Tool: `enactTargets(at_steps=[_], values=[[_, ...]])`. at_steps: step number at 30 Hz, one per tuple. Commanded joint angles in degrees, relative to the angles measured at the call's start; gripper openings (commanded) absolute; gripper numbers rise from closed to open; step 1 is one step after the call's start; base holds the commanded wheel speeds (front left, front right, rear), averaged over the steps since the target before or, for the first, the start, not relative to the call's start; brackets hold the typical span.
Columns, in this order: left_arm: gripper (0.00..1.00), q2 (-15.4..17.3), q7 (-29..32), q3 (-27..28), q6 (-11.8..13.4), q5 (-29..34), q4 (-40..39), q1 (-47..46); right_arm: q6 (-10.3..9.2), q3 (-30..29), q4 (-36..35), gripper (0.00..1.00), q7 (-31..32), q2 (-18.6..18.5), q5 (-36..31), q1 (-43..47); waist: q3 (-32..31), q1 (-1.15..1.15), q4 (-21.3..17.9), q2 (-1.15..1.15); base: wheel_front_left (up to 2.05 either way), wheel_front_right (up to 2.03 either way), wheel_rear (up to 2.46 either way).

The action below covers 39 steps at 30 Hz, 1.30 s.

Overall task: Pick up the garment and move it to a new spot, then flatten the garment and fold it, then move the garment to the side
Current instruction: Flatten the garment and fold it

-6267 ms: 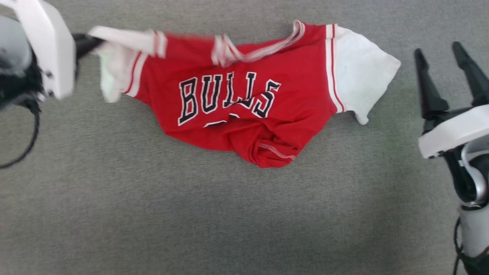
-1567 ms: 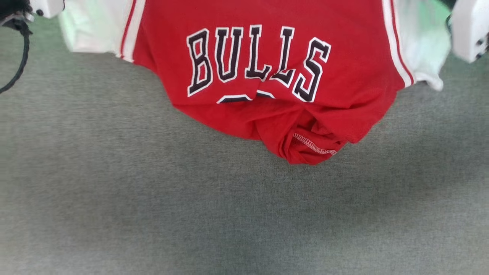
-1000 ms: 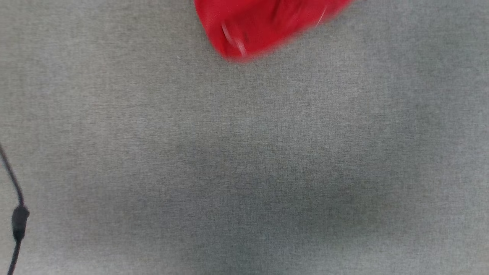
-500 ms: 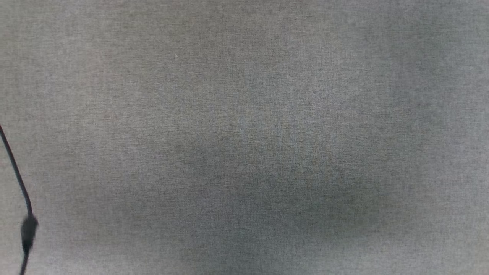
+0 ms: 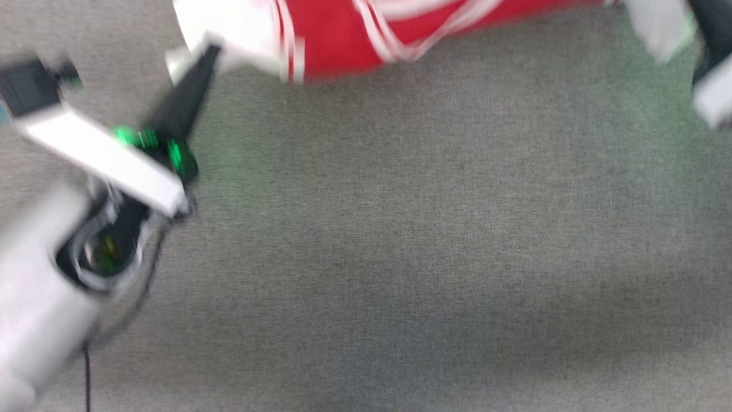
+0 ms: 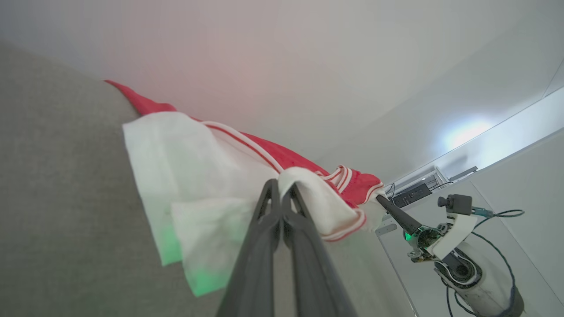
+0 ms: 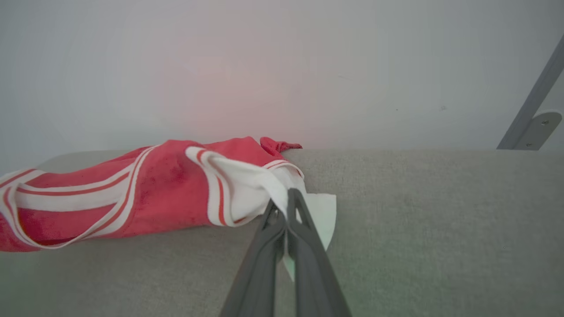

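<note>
Left gripper [image 6: 280, 188]: fingers drawn together, no gap showing, pinching the edge of one white sleeve. Right gripper [image 7: 288, 198]: likewise closed, with the opposite white sleeve caught between its fingertips. Both grips sit at the sleeve ends, so the garment [image 7: 167, 193] is spread lengthwise between the two arms. Its red body appears to be held up off the grey cloth surface [image 5: 400, 229], along the far edge close to the pale wall [image 7: 282, 66]. The head view is blurred, and it shows the shirt at the top border.

Assessment: the pick-up is done and the relocation looks to be in hand or near its end. The fabric is bunched and the collar trim twisted, so it is not yet flat. Flattening, folding and the final move aside are all outstanding
</note>
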Motion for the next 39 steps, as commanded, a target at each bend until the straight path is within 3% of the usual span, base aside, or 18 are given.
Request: enactTargets(at_steps=[1, 8, 13, 19, 25, 31, 39], values=[[0.0, 0.19, -0.45, 0.78, 0.04, 1.36, -0.81, 3.16, 0.0, -0.62, -2.2, 0.0, 0.37, -1.37, 0.62, 3.64, -1.3, 0.0, 0.69, 0.0, 0.0, 0.0, 0.0], [0.0, -1.32, -0.58, 7.27, 0.04, 8.69, -6.58, 20.07, 0.0, -4.81, -12.87, 0.0, 3.21, -7.27, 3.51, 23.75, -4.37, 0.0, 1.89, 0.0, 0.0, 0.0, 0.0], [0.0, -0.9, -0.56, 8.06, 0.04, 11.99, -10.1, 28.82, 0.0, -8.27, -19.58, 0.0, 6.27, -9.82, 4.53, 36.34, -5.6, 0.0, 2.55, 0.0, 0.0, 0.0, 0.0], [0.0, 2.18, -0.56, 9.43, 0.04, 14.13, -11.27, 35.91, 0.0, -12.95, -26.15, 0.0, 9.82, -11.89, 6.34, 48.01, -6.2, 0.0, 2.82, 0.0, 0.0, 0.0, 0.0], [0.0, 6.15, -0.56, 7.33, 0.04, 15.08, -14.63, 42.91, 0.0, -20.17, -33.58, 0.0, 12.86, -12.71, 6.09, 60.33, -6.97, 0.0, 2.73, 0.0, 0.0, 0.0, 0.0], [0.0, 4.21, -0.56, 6.17, 0.04, 15.16, -13.75, 42.58, 0.0, -26.14, -38.4, 0.0, 17.44, -9.0, 2.7, 65.57, -6.93, 0.0, 2.55, 0.0, 0.0, 0.0, 0.0], [0.0, 0.32, -0.51, 1.3, 0.04, 15.62, -5.76, 38.06, 0.0, -24.08, -34.06, 0.0, 29.29, 0.22, -9.98, 59.12, -7.02, 0.0, 1.7, 0.0, 0.0, 0.0, 0.0]])
